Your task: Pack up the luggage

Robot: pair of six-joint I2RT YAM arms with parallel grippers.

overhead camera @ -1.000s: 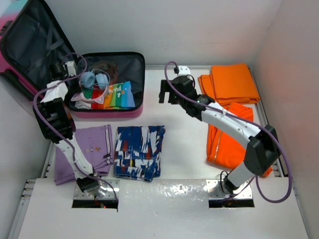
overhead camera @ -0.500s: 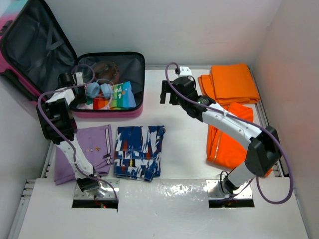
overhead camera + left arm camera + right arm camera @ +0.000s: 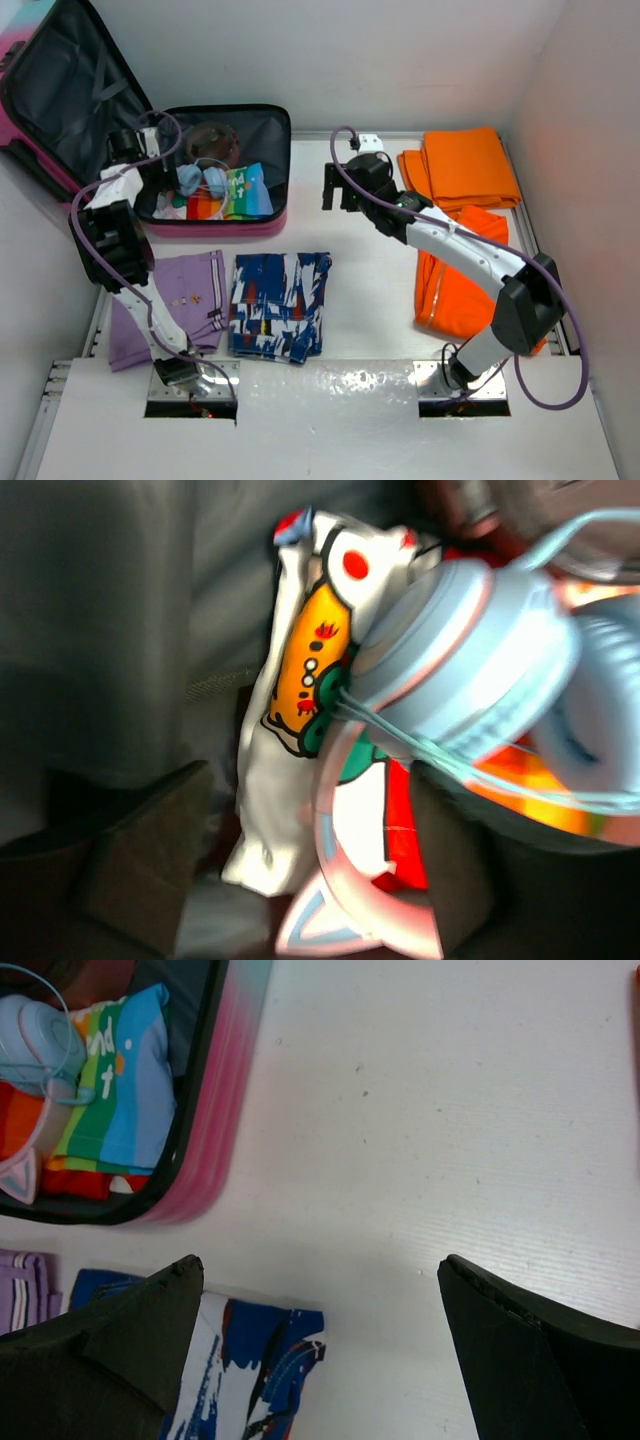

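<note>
Low in the top view, a folded purple garment (image 3: 165, 300) and patterned blue shorts (image 3: 280, 305) lay unpacked. Mid-frame, the right gripper (image 3: 336, 186) hung wide open and empty above the table (image 3: 360, 270). At upper left the luggage (image 3: 215, 224) lay open, its tray's long axis running left-right. The left gripper (image 3: 310, 875), plainly the nearer one, reached inside, jaws parted around the headphones (image 3: 470, 670), clamping nothing.

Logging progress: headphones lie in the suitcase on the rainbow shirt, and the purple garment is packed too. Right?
No: the top view shows the purple garment on the table, outside the luggage. The headphones do lie inside on the rainbow shirt.
</note>
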